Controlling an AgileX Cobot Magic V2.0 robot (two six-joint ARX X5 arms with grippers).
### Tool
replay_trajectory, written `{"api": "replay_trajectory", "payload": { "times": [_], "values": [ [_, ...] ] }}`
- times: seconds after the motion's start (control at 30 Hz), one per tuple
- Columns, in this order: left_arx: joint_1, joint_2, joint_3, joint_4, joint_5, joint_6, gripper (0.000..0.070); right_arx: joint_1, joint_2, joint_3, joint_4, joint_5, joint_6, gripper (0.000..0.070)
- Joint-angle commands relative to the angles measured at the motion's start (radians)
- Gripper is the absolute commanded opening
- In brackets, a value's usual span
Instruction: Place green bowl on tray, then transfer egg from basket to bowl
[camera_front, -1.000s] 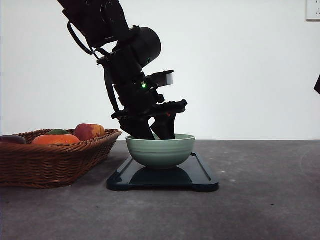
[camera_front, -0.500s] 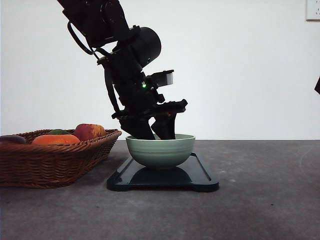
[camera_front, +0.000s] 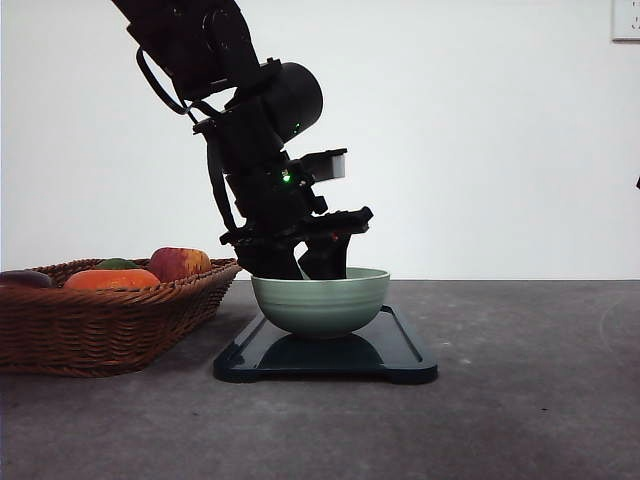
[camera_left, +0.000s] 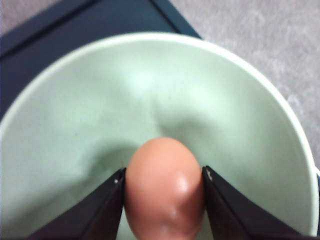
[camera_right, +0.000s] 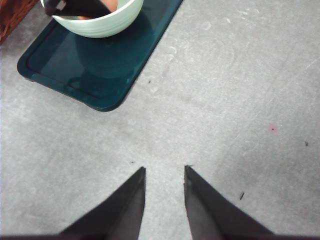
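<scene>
The green bowl (camera_front: 320, 300) stands on the dark tray (camera_front: 400, 355) at the table's middle. My left gripper (camera_front: 312, 258) dips into the bowl from above, fingertips hidden behind its rim. In the left wrist view the brown egg (camera_left: 162, 190) sits between both black fingers (camera_left: 107, 205), which touch its sides, low over the bowl's pale inside (camera_left: 150, 90). The wicker basket (camera_front: 100, 320) lies left of the tray. My right gripper (camera_right: 165, 169) hovers open over bare grey table, well away from the tray (camera_right: 90, 65) and bowl (camera_right: 100, 22).
The basket holds a red apple (camera_front: 180, 262), an orange fruit (camera_front: 110, 278) and a dark piece (camera_front: 20, 278) at its left end. Grey tabletop (camera_front: 520, 380) stretches right of the tray. A white wall stands behind.
My left arm has sunk slightly, bringing the gripper a little lower into the bowl. Bowl, tray and basket have not moved.
</scene>
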Motion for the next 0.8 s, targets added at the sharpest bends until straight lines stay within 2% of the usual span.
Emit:
{"api": "replay_trajectory", "payload": {
  "times": [0.0,0.17,0.43,0.53,0.77],
  "values": [
    [-0.008,0.025,0.026,0.005,0.0,-0.001,0.0281,0.005,0.003,0.001,0.006,-0.001,0.013,0.0149],
    [-0.008,0.025,0.026,0.008,0.0,0.0,0.0393,0.005,0.003,0.001,0.001,-0.001,0.013,0.0149],
    [-0.008,0.02,0.083,-0.05,0.0,0.0,0.0395,0.005,0.003,0.001,-0.026,0.0,0.013,0.0149],
    [-0.008,0.019,0.158,-0.134,0.0,0.001,0.0391,0.005,0.003,0.001,-0.027,0.0,0.013,0.0149],
    [-0.003,0.014,0.379,-0.45,0.026,0.0,0.0391,0.005,0.003,0.001,-0.027,0.0,0.013,0.0149]
  ]
}}
